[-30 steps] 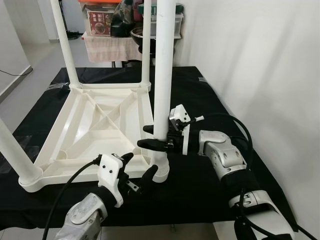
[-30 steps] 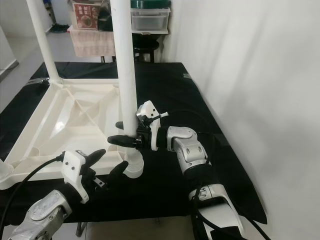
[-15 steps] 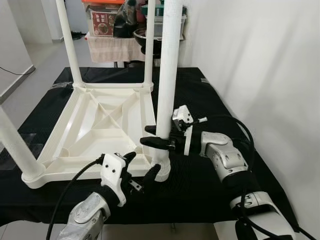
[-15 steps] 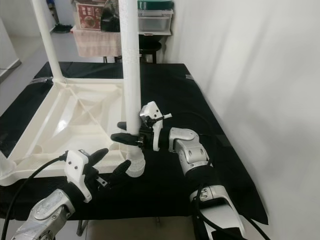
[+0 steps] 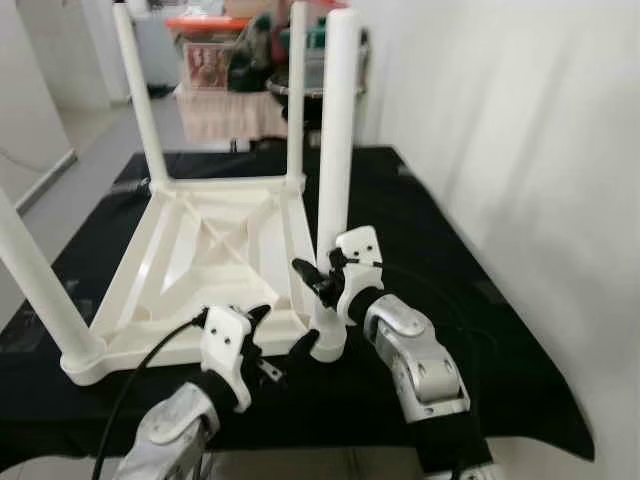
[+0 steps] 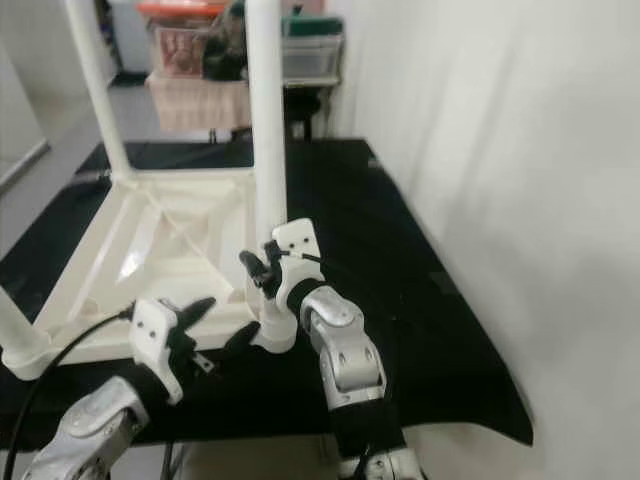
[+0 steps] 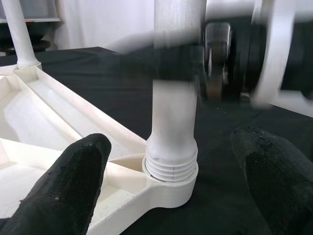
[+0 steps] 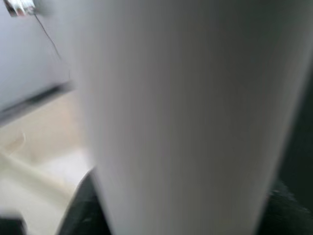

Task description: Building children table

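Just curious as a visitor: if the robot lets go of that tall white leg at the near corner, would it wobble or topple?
Probably not: the white leg stands upright with its threaded base in the corner socket. It looks like stiff, light plastic. The right gripper clasps it low down.

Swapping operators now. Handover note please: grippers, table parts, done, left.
Right gripper: clamped on the near-right leg, just above its socket.
Left gripper: open, fingers either side of that socket, not touching it.
Tabletop: upside down on the black cloth; four legs stand in its corners.
Done: near-right leg stands upright in its socket, thread rings showing at the collar.
Left: likely finish screwing that leg in, check the other three, flip the table upright.
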You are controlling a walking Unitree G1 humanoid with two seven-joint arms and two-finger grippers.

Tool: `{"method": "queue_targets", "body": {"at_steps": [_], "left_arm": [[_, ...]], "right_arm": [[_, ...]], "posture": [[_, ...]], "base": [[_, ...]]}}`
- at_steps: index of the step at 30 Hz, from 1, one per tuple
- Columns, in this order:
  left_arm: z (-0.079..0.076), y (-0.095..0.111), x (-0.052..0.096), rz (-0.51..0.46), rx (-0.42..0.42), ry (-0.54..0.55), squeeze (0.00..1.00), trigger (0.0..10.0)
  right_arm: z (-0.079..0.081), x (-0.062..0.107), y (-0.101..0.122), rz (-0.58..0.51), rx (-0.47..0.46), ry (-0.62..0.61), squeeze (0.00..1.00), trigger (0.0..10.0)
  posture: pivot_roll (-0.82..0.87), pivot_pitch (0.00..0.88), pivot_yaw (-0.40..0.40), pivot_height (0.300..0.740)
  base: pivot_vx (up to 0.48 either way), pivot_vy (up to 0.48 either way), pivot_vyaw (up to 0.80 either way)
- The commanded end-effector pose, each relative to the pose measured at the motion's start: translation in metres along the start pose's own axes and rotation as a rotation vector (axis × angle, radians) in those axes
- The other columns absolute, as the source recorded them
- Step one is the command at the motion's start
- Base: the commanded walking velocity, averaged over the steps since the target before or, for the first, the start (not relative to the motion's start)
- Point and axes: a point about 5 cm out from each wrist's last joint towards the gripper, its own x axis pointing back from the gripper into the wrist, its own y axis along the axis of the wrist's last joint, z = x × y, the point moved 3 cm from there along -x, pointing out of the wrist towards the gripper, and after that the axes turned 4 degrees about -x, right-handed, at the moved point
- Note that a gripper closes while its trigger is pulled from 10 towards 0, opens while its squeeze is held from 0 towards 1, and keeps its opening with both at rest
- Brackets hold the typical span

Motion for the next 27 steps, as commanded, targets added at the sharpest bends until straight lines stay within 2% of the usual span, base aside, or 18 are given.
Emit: {"method": "queue_targets", "body": {"at_steps": [1,2,3,4,5,6,8,12,14,18,21,24,25,26,27], "left_arm": [[0.001,-0.003,0.003,0.027,-0.016,0.015,0.00,10.0],[-0.001,-0.003,0.004,0.034,-0.026,0.009,0.00,10.0],[-0.001,-0.003,0.004,0.034,-0.026,0.009,0.00,10.0],[-0.003,-0.004,0.006,0.040,-0.031,-0.002,0.00,10.0],[-0.009,-0.004,0.008,0.048,-0.029,-0.031,0.00,10.0],[-0.009,-0.004,0.008,0.048,-0.029,-0.031,0.00,10.0],[-0.023,-0.005,0.013,0.059,0.005,-0.094,0.00,10.0],[-0.031,-0.006,0.016,0.062,0.015,-0.120,0.00,10.0],[-0.035,-0.005,0.019,0.060,0.029,-0.118,0.00,10.0],[-0.034,-0.006,0.021,0.058,0.026,-0.098,0.00,10.0],[-0.026,-0.006,0.027,0.017,0.071,-0.016,0.00,10.0],[-0.025,-0.005,0.027,0.010,0.080,-0.008,0.00,10.0],[-0.024,-0.004,0.026,0.003,0.083,0.000,0.00,10.0],[-0.024,-0.004,0.026,0.003,0.083,0.000,0.00,10.0],[-0.022,-0.002,0.026,-0.003,0.083,0.010,0.00,10.0]], "right_arm": [[0.001,-0.005,0.015,-0.047,-0.027,0.160,1.00,10.0],[0.004,-0.005,0.026,-0.078,-0.028,0.249,1.00,10.0],[0.004,-0.005,0.026,-0.078,-0.028,0.249,1.00,10.0],[0.005,-0.004,0.033,-0.088,-0.027,0.327,1.00,10.0],[0.006,-0.003,0.039,-0.091,0.001,0.412,0.00,10.0],[0.006,-0.003,0.039,-0.091,0.001,0.412,0.00,10.0],[0.008,0.003,0.049,-0.090,0.107,0.583,0.00,10.0],[0.005,0.006,0.050,-0.058,0.151,0.679,0.00,10.0],[-0.002,0.006,0.049,-0.021,0.131,0.721,0.00,0.0],[-0.005,0.005,0.048,-0.014,0.131,0.697,0.00,0.0],[-0.023,0.003,0.034,0.021,0.134,0.508,0.00,0.0],[-0.025,0.003,0.032,0.026,0.136,0.484,0.00,0.0],[-0.029,0.003,0.027,0.032,0.111,0.403,0.00,0.0],[-0.029,0.003,0.027,0.032,0.111,0.403,0.00,0.0],[-0.033,0.004,0.019,0.052,0.080,0.321,0.00,0.0]], "posture": [[-0.01,0.000,-0.027,0.740],[-0.01,0.000,-0.027,0.740],[-0.01,0.000,-0.027,0.740],[-0.02,0.000,-0.024,0.740],[-0.02,0.000,-0.027,0.740],[-0.02,0.000,-0.027,0.740],[-0.02,0.000,-0.026,0.740],[-0.01,0.000,-0.025,0.740],[-0.01,0.000,-0.025,0.740],[-0.02,0.000,-0.025,0.740],[-0.01,0.000,-0.039,0.740],[-0.01,0.000,-0.039,0.740],[-0.02,0.000,-0.041,0.740],[-0.02,0.000,-0.041,0.740],[-0.02,0.002,-0.041,0.740]], "base": [[0.000,0.000,0.00],[0.000,0.000,0.00],[0.000,0.000,0.00],[0.000,0.000,0.00],[0.000,0.000,0.00],[0.000,0.000,0.00],[0.000,0.000,0.00],[0.000,0.000,0.00],[0.000,0.000,0.00],[0.000,0.000,0.00],[0.000,0.000,0.00],[0.000,0.000,0.00],[0.000,0.000,0.00],[0.000,0.000,0.00],[0.000,0.000,0.00]]}}
